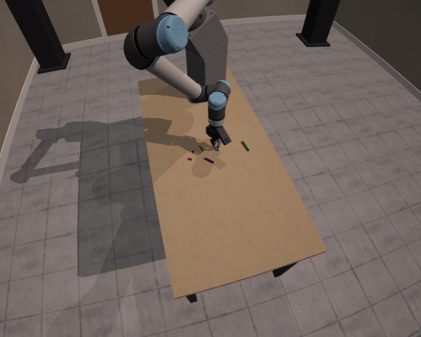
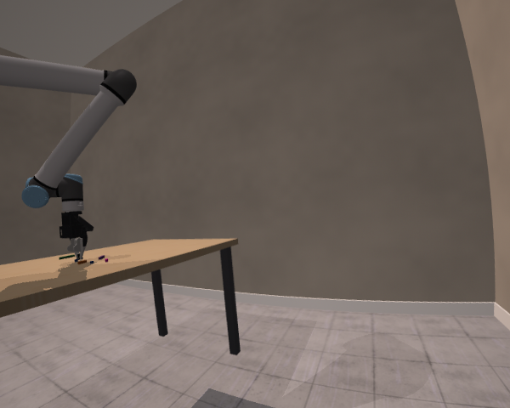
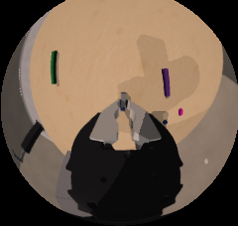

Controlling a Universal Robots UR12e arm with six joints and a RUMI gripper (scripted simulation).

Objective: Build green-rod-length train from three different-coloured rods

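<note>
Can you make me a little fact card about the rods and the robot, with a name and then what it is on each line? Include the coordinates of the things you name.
green: lying apart from the others [image 1: 245,146] [image 2: 66,257] [image 3: 54,67]
purple: lying flat [image 1: 209,160] [image 2: 101,257] [image 3: 167,82]
orange: lying flat [image 1: 201,147] [image 2: 82,261]
magenta: short [image 1: 189,159] [image 2: 106,259] [image 3: 180,112]
blue: tiny, between orange and magenta [image 1: 192,151] [image 2: 92,262] [image 3: 165,122]
tool: low over the table [image 1: 217,147] [image 2: 78,258] [image 3: 123,104], fingers close together
held: cannot tell; something bluish shows at the tips
train: none seen

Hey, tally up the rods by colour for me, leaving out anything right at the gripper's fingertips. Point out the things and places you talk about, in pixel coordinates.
Green rod [image 1: 245,145] [image 2: 66,257] [image 3: 54,67]: 1
Purple rod [image 1: 208,160] [image 2: 101,257] [image 3: 166,82]: 1
Orange rod [image 1: 201,147] [image 2: 82,261]: 1
Magenta rod [image 1: 189,159] [image 2: 106,259] [image 3: 180,112]: 1
Blue rod [image 1: 192,151] [image 2: 92,262] [image 3: 165,122]: 1
Total: 5
</note>
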